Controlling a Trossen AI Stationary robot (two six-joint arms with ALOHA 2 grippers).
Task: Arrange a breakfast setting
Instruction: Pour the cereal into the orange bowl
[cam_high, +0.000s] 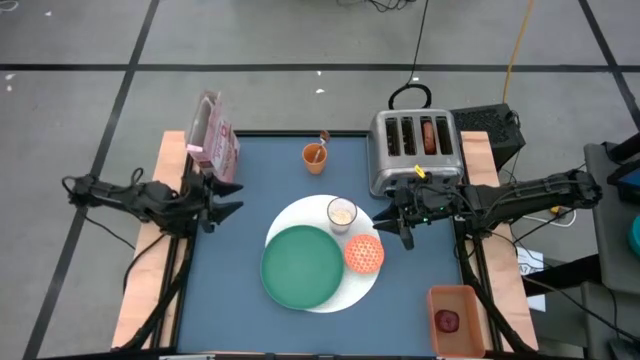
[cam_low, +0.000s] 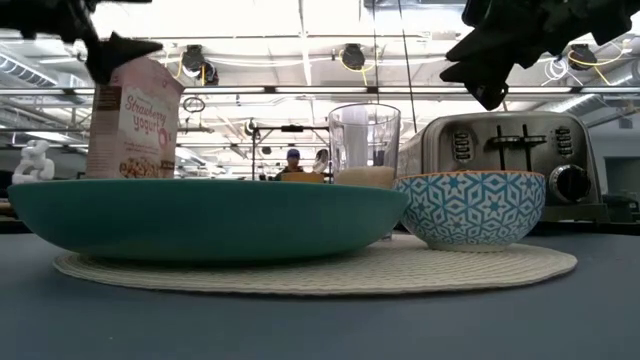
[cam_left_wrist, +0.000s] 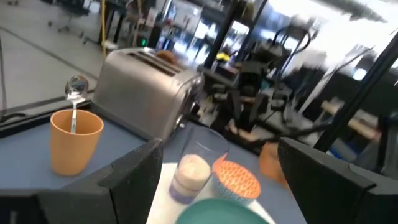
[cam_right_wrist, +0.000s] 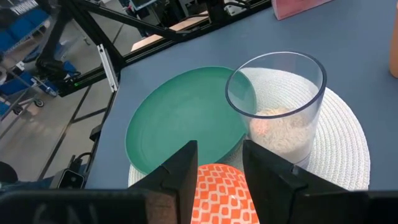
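A white round disc lies mid-table. On it rest a green plate, a glass with milky contents and an orange-pink patterned bowl. A metal spoon stands in an orange cup at the far side. A brown bagel sits in a slot of the toaster. A dark red fruit lies in a small box at the near right. My left gripper hangs open left of the disc. My right gripper hangs open above the table, right of the bowl.
A pink cereal box stands at the far left corner, just behind my left arm. The silver toaster fills the far right, close behind my right gripper. Bare blue table shows at the near left and between the cup and the disc.
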